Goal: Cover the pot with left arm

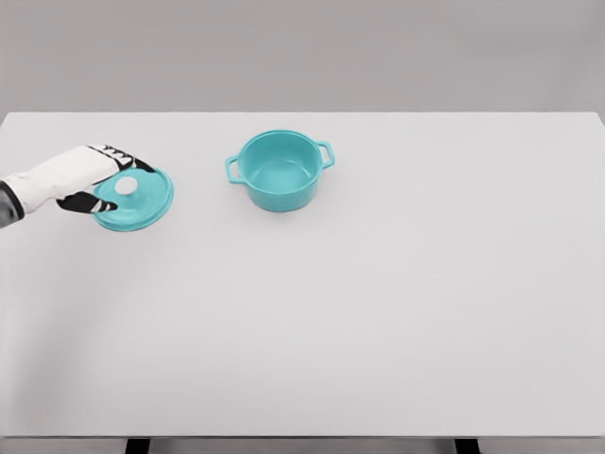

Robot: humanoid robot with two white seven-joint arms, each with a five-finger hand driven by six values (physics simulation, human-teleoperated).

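The round teal lidded-pot lid [135,200] with its white knob lies flat left of the open teal pot [278,170], left hand [99,177] spread around it, apparently ready to grasp.

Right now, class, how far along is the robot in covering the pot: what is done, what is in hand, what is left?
Done: the left hand has reached the teal lid. In hand: its fingers sit around the lid's white knob, though the lid looks to lie on the table. Left: lifting it and setting it on the open pot, which stands uncovered to its right.
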